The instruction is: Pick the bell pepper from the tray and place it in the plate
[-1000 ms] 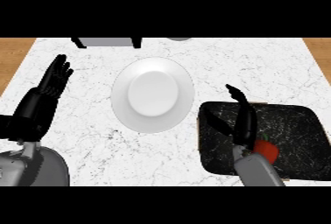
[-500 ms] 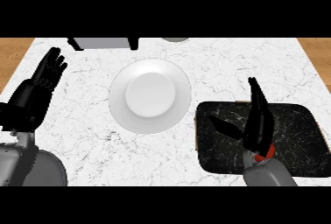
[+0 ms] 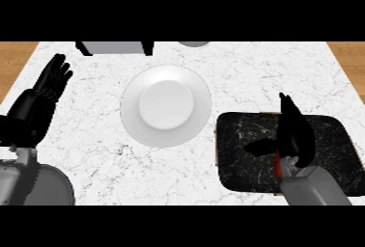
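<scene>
Right hand (image 3: pixel 292 137) has dropped over the pepper (image 3: pixel 277 164), fingers straight, not yet gripping; plate (image 3: pixel 165 106) waits at ten o'clock.

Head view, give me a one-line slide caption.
Right hand over the red bell pepper in the black tray; white oval plate waits; left hand rests open.

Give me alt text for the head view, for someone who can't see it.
The robot's right hand hovers, fingers straight, over a black tray at the right of a white marble counter, almost hiding a red bell pepper beneath it. A white plate sits empty at centre, and the left hand rests open near the left edge.
</scene>
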Robot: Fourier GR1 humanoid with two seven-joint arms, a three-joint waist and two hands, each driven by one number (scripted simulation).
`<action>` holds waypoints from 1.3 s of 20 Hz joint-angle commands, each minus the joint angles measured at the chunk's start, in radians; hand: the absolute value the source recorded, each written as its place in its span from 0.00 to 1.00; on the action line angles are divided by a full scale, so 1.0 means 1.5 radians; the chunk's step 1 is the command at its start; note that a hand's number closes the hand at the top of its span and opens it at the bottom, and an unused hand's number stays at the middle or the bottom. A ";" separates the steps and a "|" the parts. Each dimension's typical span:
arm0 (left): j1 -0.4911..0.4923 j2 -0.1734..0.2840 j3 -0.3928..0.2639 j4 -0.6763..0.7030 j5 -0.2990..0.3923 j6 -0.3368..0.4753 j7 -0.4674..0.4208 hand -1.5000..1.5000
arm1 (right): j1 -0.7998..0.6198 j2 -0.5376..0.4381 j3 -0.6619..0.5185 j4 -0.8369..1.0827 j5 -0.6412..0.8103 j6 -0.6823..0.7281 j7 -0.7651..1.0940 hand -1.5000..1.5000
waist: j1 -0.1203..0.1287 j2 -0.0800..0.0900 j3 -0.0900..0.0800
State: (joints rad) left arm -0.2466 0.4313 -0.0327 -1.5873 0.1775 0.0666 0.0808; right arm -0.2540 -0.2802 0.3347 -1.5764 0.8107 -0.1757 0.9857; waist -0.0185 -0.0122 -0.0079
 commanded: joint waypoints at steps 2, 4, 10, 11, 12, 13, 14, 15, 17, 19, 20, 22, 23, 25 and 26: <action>0.009 0.005 0.007 -0.009 0.007 -0.011 -0.002 0.50 | -0.035 0.002 -0.001 -0.051 -0.067 0.226 0.186 0.00 | 0.009 0.001 0.002; -0.014 -0.008 0.002 0.022 -0.006 -0.002 -0.008 0.50 | -0.015 0.036 0.028 -0.075 -0.062 0.246 0.235 0.00 | -0.002 0.004 0.003; -0.043 0.005 0.024 0.013 0.015 -0.023 0.018 0.50 | -0.035 0.011 -0.027 -0.067 -0.085 0.299 0.262 0.00 | 0.008 0.007 0.004; -0.008 -0.005 0.017 -0.016 0.021 -0.024 0.016 0.50 | -0.016 -0.012 -0.045 -0.082 -0.089 0.304 0.253 0.00 | 0.010 0.005 0.004; -0.008 -0.014 -0.003 -0.025 -0.006 -0.008 0.018 0.50 | -0.033 -0.007 -0.045 -0.055 -0.083 0.309 0.253 0.00 | 0.013 0.006 0.005; 0.002 -0.006 0.018 0.011 0.004 -0.022 -0.008 0.50 | 0.008 0.020 -0.004 -0.065 -0.044 0.279 0.269 0.00 | 0.009 0.007 0.004; -0.013 -0.012 0.007 -0.012 -0.002 -0.011 0.011 0.50 | -0.001 -0.036 -0.060 -0.065 -0.085 0.333 0.245 0.00 | 0.006 0.006 0.004; -0.030 -0.027 -0.005 0.004 -0.017 0.005 0.018 0.50 | 0.010 -0.027 -0.049 -0.067 -0.072 0.329 0.253 0.00 | 0.002 0.007 0.004; -0.016 -0.005 0.013 -0.008 0.002 -0.021 0.019 0.50 | -0.008 0.010 -0.034 -0.052 -0.059 0.336 0.301 0.00 | 0.013 0.006 0.004; -0.007 -0.011 0.012 0.001 -0.004 -0.023 -0.002 0.50 | 0.009 -0.015 -0.070 -0.059 -0.085 0.358 0.277 0.00 | 0.009 0.007 0.004; -0.030 -0.004 0.024 -0.004 0.006 -0.024 0.023 0.50 | 0.033 0.007 -0.047 -0.033 -0.048 0.308 0.260 0.00 | 0.011 0.008 0.005; -0.021 -0.018 0.018 0.002 -0.009 -0.013 0.004 0.50 | 0.040 0.018 -0.052 -0.049 -0.052 0.327 0.278 0.00 | 0.010 0.007 0.004; 0.002 -0.047 -0.025 -0.018 -0.041 0.008 0.010 0.50 | 0.047 -0.013 -0.092 -0.025 -0.070 0.326 0.231 0.00 | 0.010 0.007 0.005; 0.016 -0.031 -0.001 -0.015 -0.030 -0.011 -0.012 0.50 | 0.059 0.001 -0.080 -0.030 -0.058 0.330 0.233 0.00 | 0.013 0.007 0.005; -0.054 -0.032 0.015 0.034 -0.029 -0.003 0.008 0.50 | 0.080 -0.006 -0.089 -0.057 -0.071 0.341 0.221 0.00 | 0.003 0.008 0.005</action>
State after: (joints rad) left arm -0.2777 0.3946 -0.0236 -1.5875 0.1483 0.0539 0.0978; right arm -0.1578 -0.2941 0.2179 -1.6413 0.7153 0.2466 1.1630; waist -0.0062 -0.0014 -0.0010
